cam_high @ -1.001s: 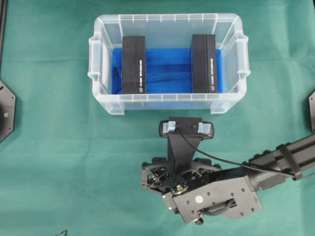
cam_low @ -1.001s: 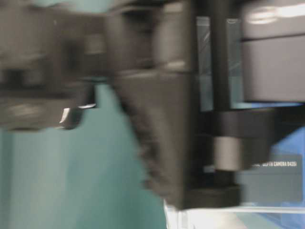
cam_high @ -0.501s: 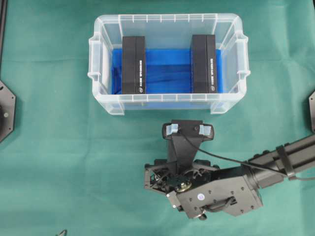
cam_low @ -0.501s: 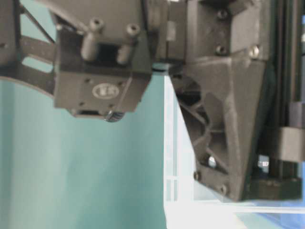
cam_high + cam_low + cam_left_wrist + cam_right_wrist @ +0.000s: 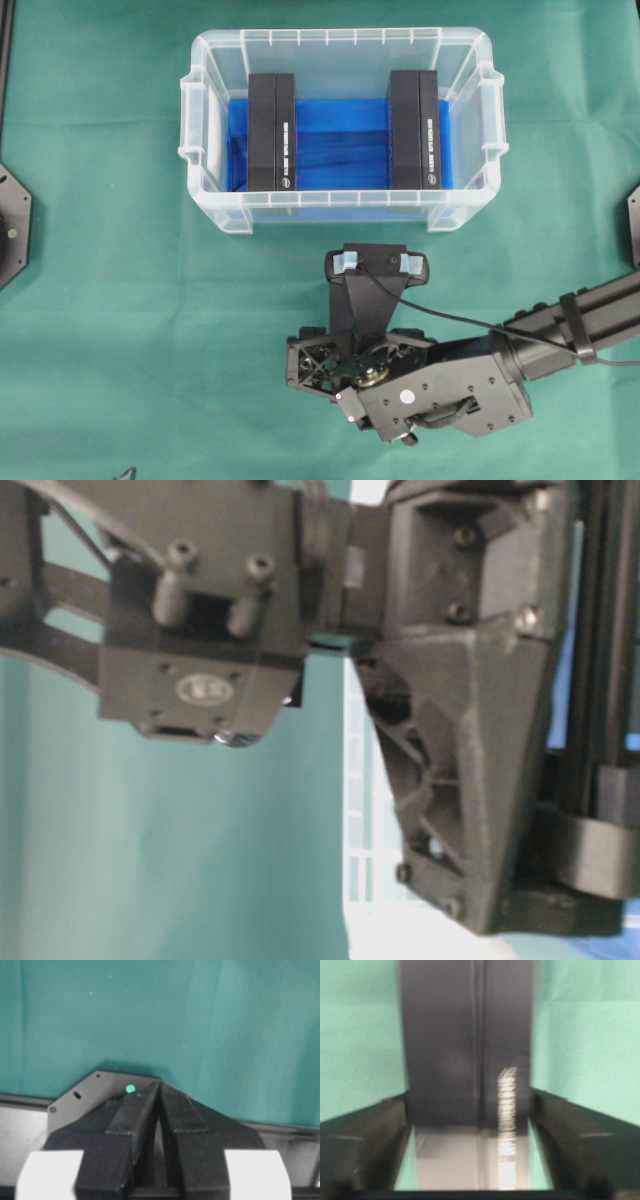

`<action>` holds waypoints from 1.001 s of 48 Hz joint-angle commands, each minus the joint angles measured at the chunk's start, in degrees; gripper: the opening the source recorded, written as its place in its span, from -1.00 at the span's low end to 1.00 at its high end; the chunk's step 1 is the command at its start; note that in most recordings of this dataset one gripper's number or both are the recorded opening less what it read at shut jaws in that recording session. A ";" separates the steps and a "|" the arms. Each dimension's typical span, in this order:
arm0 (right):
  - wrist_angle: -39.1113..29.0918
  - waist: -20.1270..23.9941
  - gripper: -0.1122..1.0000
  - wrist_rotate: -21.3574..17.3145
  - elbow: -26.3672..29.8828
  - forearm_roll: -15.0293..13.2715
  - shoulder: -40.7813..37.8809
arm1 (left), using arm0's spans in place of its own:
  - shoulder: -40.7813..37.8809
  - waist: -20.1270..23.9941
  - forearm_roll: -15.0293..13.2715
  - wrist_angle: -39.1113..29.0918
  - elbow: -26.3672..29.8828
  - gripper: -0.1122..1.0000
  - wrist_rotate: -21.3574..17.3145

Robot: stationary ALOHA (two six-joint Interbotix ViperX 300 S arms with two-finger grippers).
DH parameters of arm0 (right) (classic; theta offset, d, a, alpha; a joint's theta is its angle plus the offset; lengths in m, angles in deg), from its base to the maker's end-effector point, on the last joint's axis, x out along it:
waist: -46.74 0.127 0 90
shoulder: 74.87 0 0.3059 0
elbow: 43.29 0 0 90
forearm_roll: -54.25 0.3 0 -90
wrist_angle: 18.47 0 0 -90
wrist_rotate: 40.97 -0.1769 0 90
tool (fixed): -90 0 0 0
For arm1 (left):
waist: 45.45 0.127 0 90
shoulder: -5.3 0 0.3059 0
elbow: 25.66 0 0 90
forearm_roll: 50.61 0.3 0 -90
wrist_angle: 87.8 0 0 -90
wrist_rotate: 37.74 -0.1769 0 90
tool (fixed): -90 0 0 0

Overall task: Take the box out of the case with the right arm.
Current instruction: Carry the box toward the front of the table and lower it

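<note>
My right claw stands open astride a black box on the desk beside the case, which holds a left box and a right box.

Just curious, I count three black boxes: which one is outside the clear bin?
The box under the open right gripper, lying on green cloth; the left box and right box stand inside the case.

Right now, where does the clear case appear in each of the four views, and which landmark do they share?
Overhead: the case sits at top centre.
Table-level: its clear wall shows at centre and parts of its blue inside at right, behind the right arm.
Left wrist: not in view.
Right wrist: not in view.
Shared landmark: the green cloth, seen in all four views.
</note>
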 commanded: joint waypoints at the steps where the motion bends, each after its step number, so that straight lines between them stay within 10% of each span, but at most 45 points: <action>1: 0.00 0.18 0.87 0.09 0.53 0.00 1.76 | -0.09 -0.18 0.18 0.26 0.53 -0.80 0.09; 48: -18.72 -0.18 0.82 7.82 8.17 -4.48 15.73 | -0.18 -0.18 0.18 0.26 0.53 -0.80 0.09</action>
